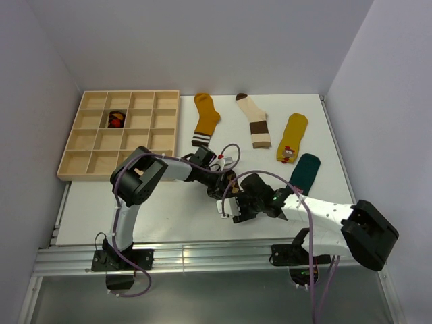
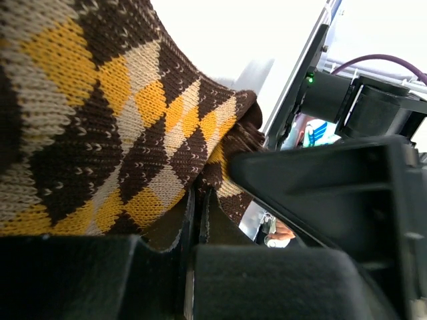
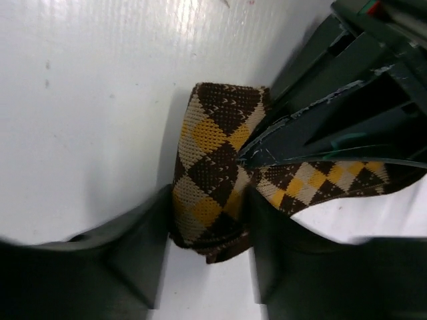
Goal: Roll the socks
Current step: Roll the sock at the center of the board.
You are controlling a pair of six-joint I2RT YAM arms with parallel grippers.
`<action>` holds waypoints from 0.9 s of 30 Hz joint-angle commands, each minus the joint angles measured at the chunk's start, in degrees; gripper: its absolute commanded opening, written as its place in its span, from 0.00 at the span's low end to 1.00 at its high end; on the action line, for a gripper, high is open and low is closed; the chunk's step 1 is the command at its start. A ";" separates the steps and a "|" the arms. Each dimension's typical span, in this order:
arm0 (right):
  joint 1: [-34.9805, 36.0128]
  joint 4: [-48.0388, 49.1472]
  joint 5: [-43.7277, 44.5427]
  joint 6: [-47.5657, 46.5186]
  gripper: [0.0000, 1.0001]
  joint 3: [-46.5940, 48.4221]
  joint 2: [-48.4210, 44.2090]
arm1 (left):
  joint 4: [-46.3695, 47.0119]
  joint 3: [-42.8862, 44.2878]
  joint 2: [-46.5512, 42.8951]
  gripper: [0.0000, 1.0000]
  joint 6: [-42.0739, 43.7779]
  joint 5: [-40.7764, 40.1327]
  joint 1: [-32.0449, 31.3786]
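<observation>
1. Top external view: a wooden tray (image 1: 81,175) of compartments lies on the white table (image 1: 135,216). 1 compartment in its 2nd row from the back holds a dark and red bundle (image 1: 117,119).
2. 4 socks lie flat and apart to the right of the tray. The mustard sock (image 1: 206,118) is just beside its right rim, then come the cream sock (image 1: 255,121) and the yellow sock (image 1: 293,137). The teal sock (image 1: 306,172) is farthest from the tray and nearer the front.
3. The left gripper (image 2: 197,230) and right gripper (image 3: 208,200) meet to the right of the tray's front right corner, nearer the arm bases than the tray. The argyle sock (image 3: 213,173) is between them there, mostly hidden from above.
4. Left wrist view: the left gripper's fingers are together, clamped on an edge of the argyle sock. The fabric spreads up and to the left from the pinch.
5. Right wrist view: the argyle sock is folded over on the table. The folded end sits between the right gripper's fingers, which stand apart, 1 on each side and against the fabric. I cannot tell whether they squeeze it.
6. A flat stretch of the sock runs sideways from the fold past the left gripper's fingers.
</observation>
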 commanded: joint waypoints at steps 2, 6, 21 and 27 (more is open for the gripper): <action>0.39 1.57 1.86 -0.03 0.43 1.95 5.06 | -6.91 -2.13 3.49 0.06 5.35 -7.77 -0.78; -0.49 -3.43 -0.94 -0.12 0.29 4.67 7.70 | -5.60 -2.83 1.47 0.20 5.26 -9.52 -0.69; -17.89 -37.07 -15.45 -5.30 0.27 23.65 21.93 | 18.47 -11.17 -16.45 0.48 -7.30 -29.55 2.03; -20.09 -51.75 -19.76 -9.07 0.27 36.12 35.55 | 28.59 -22.86 -25.49 0.47 -9.16 -38.86 3.27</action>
